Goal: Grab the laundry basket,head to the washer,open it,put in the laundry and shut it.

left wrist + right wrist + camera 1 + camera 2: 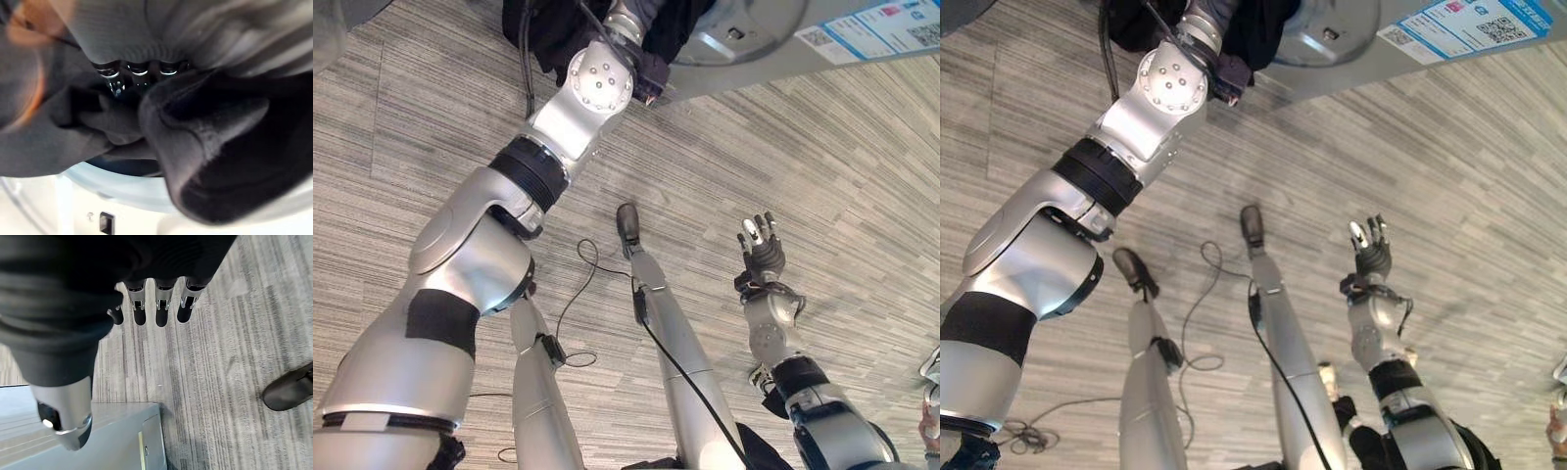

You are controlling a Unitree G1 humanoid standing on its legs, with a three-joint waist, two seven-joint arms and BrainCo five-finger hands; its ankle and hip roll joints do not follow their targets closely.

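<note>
From my seat, the one thing here outside the job is the floor (862, 196): a grey covering of fine pale and dark streaks laid in long bands. It lies below the right hand (762, 245), spreads out on every side of it, and runs on beyond its fingertips.

left arm reaches up and forward, fully extended, wrist end lost in dark cloth; left hand (139, 73) shows as a row of dark fingers sunk into the folds, grip unreadable. right arm bent at elbow, forearm slanting down and forward; right hand (762, 245) held free in the air, fingers straight and loosely spread, thumb apart, holding nothing.
</note>
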